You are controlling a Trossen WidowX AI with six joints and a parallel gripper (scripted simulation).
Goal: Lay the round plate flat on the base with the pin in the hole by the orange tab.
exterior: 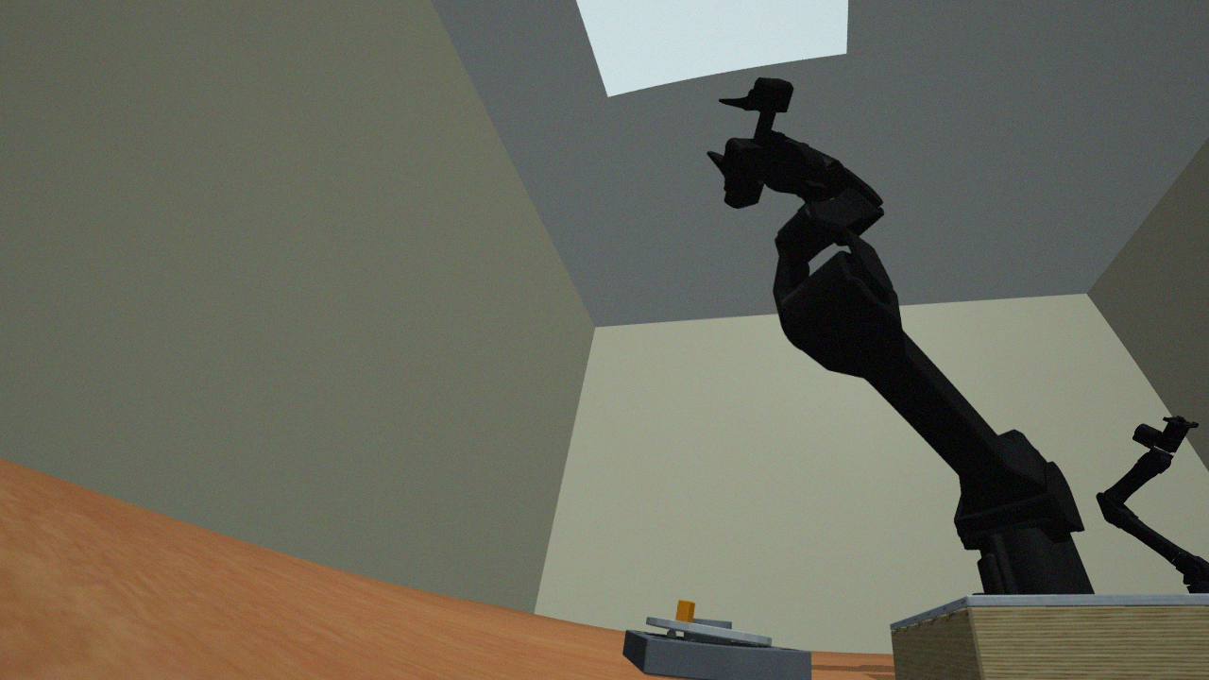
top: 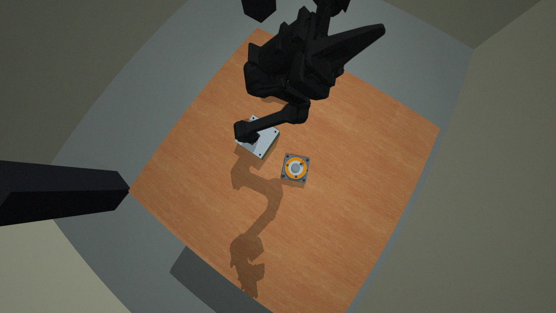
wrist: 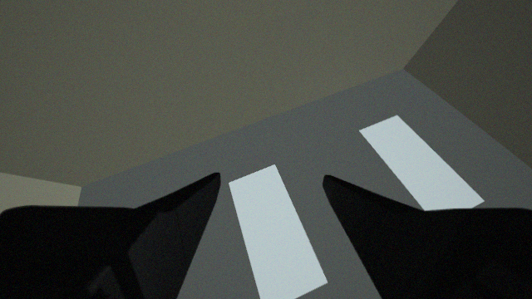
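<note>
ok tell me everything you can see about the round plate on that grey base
The round plate is a thin disc, orange on top with a pale grey middle, threaded over a grey central post on a square dark-grey base. A small orange tab stands up from it near one edge. In the exterior view it looks slightly tilted rather than flat. The hole and pin are too small to make out. The gripper is open, pointed at the ceiling, far from it.
</note>
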